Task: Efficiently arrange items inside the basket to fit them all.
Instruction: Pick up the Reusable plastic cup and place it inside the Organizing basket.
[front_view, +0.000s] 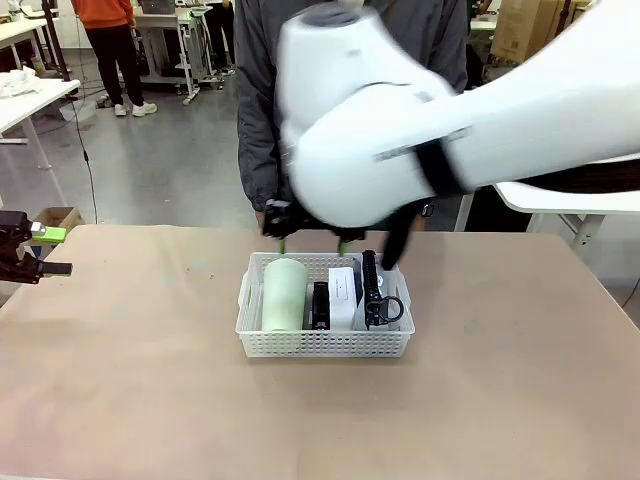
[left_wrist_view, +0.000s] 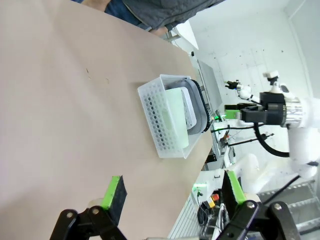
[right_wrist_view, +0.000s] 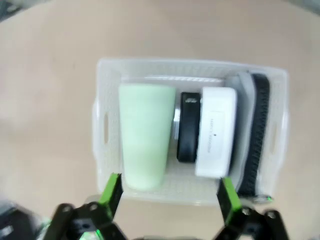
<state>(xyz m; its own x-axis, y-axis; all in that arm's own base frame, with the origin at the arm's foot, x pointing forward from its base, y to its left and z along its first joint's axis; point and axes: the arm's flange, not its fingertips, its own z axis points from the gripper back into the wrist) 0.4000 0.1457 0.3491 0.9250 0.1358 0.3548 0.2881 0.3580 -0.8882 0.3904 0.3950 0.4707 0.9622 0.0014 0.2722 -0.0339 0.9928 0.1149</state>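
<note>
1. I have the basket (front_view: 325, 345) sitting at the centre of the front view on the tabletop (front_view: 130, 390), and from what I can see all four items already lie inside it, side by side; I judge the packing essentially done
2. The grey fabric pouch (right_wrist_view: 246, 131) stands on edge along the right wall of the basket in the right wrist view, its black strap (right_wrist_view: 256, 135) running down that side; in the front view the strap ends in a loop at the lower right corner
3. The pale green cup (right_wrist_view: 144, 134) lies on its side in the left part of the basket, taking up nearly its full depth
4. The white boxy device (right_wrist_view: 216, 131) lies right of centre, touching the pouch on one side
5. The black stapler (right_wrist_view: 188, 126) sits between the cup and the white device, with a gap to the cup as far as I can tell
6. My right gripper (right_wrist_view: 168, 196) hangs above the near rim of the basket, fingers spread wide and holding nothing; what is left, I think, is only to pull this arm clear
7. My left gripper (left_wrist_view: 172, 195) sits at the left edge of the front view, well apart from the basket, fingers spread and empty
8. Nothing of the task lies loose on the tabletop, so I see no item left to place
</note>
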